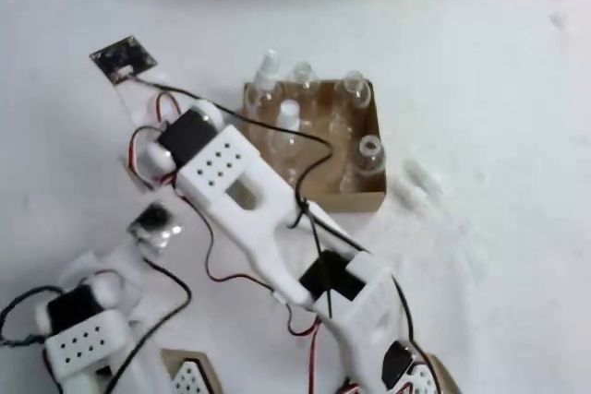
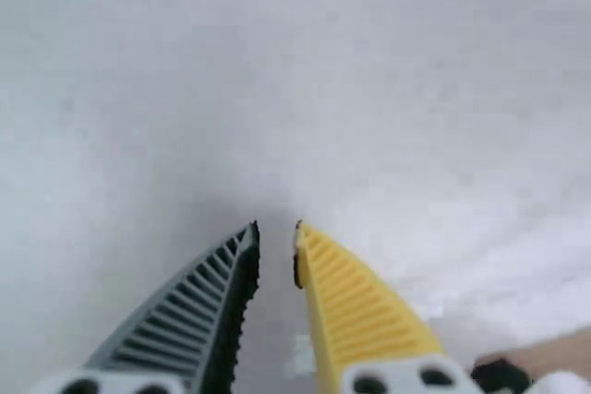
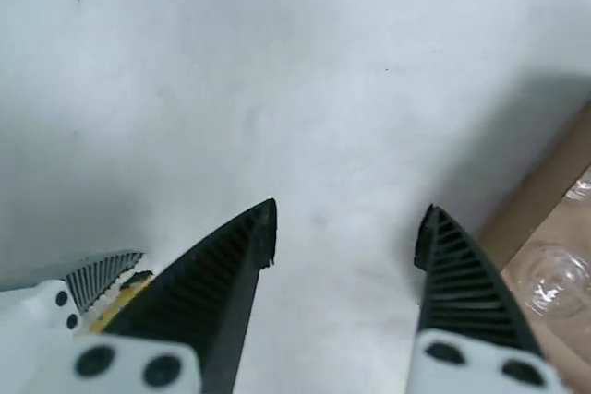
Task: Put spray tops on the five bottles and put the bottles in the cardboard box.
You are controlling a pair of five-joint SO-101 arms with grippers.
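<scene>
Hovering wide open and empty, right gripper (image 3: 349, 216) has the cardboard box (image 3: 540, 200) just beside one finger; bottles (image 1: 369, 149) stand upright inside, some uncapped; left gripper (image 2: 277, 228), nearly closed on nothing, lies farther away.

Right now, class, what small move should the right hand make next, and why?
Probably lift the right hand across the cardboard box toward what look like loose spray tops on the table beyond it. The hand is open and empty beside the box, and three bottles inside appear uncapped.
</scene>
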